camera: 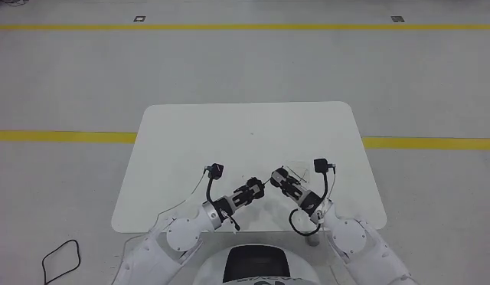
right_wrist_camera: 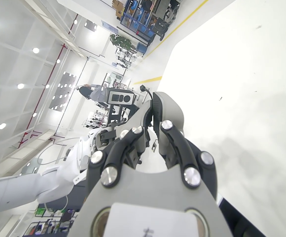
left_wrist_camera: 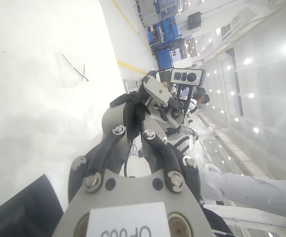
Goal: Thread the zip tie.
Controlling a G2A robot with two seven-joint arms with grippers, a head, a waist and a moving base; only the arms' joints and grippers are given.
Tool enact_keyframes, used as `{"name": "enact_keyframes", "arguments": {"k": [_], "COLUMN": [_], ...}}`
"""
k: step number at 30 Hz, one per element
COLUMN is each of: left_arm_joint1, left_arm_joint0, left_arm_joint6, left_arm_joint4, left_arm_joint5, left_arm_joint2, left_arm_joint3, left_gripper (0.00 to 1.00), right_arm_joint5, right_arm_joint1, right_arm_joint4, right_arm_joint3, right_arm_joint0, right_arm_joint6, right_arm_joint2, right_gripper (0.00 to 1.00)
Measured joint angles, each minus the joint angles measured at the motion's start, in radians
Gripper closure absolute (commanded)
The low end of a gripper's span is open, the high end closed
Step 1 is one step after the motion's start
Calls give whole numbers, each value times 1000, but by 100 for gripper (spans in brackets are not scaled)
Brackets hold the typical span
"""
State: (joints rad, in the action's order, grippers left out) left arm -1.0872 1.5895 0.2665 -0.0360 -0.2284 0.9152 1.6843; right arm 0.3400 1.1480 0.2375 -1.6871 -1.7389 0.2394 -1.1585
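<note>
Left gripper [camera: 259, 185] and right gripper [camera: 274, 178], grey metal fingers with ribbed black pads, are each pinched closed, tips nearly meeting above the front of the smooth, white, round-cornered table [camera: 191, 132]. The zip tie [left_wrist_camera: 74, 68], a thin dark strand, is held up between the two gripper tips.

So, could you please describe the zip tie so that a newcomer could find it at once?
Start at the white table, on its half nearest the robot. Above it, between the two gripper tips, is the zip tie: a short, thin dark strand, unlike the tiny specks elsewhere.
</note>
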Motion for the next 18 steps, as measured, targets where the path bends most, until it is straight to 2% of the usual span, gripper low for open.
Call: {"name": "enact_keyframes", "arguments": {"k": [18], "left_arm_joint1": [1], "left_arm_joint0": [0], "left_arm_joint6": [-5], "left_arm_joint4": [-6], "left_arm_joint5": [3], "left_arm_joint2": [-10], "left_arm_joint3": [2], "left_gripper": [100], "right_arm_joint5": [0], "right_arm_joint1": [-11], "right_arm_joint4": [15], "right_arm_joint3": [-15], "right_arm_joint0": [-3], "right_arm_joint6": [12], "right_arm_joint2": [22], "right_gripper": [100]}}
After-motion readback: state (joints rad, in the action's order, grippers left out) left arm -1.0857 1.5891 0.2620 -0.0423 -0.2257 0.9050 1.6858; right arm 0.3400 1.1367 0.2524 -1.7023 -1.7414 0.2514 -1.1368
